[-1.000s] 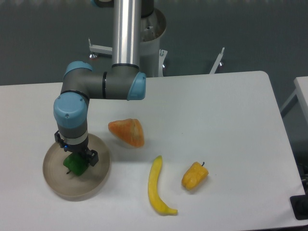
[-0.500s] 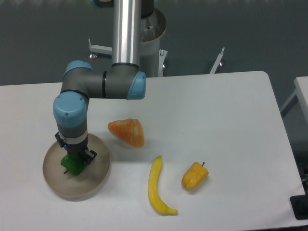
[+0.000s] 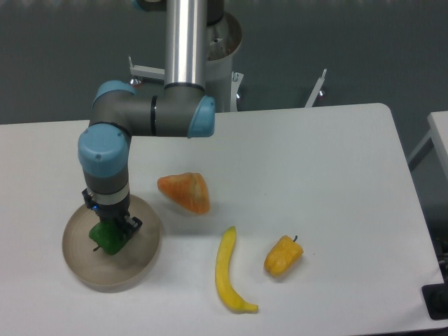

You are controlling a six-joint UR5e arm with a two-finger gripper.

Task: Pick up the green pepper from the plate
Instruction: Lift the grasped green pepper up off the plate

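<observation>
Green pepper (image 3: 106, 238) is sitting on the plate (image 3: 80, 262) at the near left of the worktop (image 3: 315, 175), and your gripper (image 3: 110, 231) looks clamped onto its top, fingers mostly hidden behind the wrist, so that's my read and not a sure thing. Judging from that, you're at the lift step. Go straight up, slow, and watch that the pepper comes along without twisting; it's glossy and lobed, so it could slip if the grip is off-centre. Keep the plate from dragging along too. Nearby stuff isn't in your way: the banana (image 3: 227, 273) and the yellow-orange pepper (image 3: 283, 255) are well apart to the right, and the orange fruit piece (image 3: 185, 192) sits farther back, beside the plate.
</observation>
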